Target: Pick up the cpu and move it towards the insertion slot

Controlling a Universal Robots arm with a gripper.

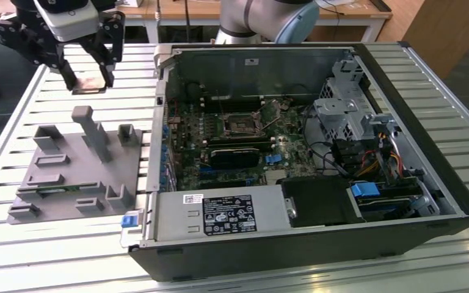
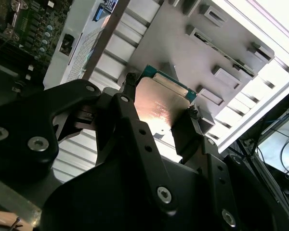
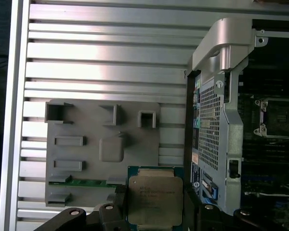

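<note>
Silvery metal, the lid of the cpu (image 3: 154,199) is sitting clamped between the black jaws of the gripper (image 1: 88,78), which is hanging above the slatted counter (image 1: 430,79) on the exterior view's left, clear of the grey plastic tray (image 1: 71,177). In the second wrist view the chip (image 2: 161,108) is lying flat across the gap, one finger (image 2: 192,130) pressing each of two opposite edges and a green rim showing at its far edge. In the first wrist view the tray (image 3: 86,144) is lying beneath and beyond the chip, with a narrow green memory stick (image 3: 84,182) resting in one of its recesses. The insertion slot (image 1: 242,124), a black square framed in bright metal, is lying well apart from the gripper, inside the open computer case (image 1: 430,183), toward the exterior view's right; the first wrist view is showing it (image 3: 274,115) past the case's perforated wall. The chip, being square, is offering no long axis. Faint engraved print is crossing the lid and a white label is sitting on the power supply (image 1: 226,215); neither is legible here.
</note>
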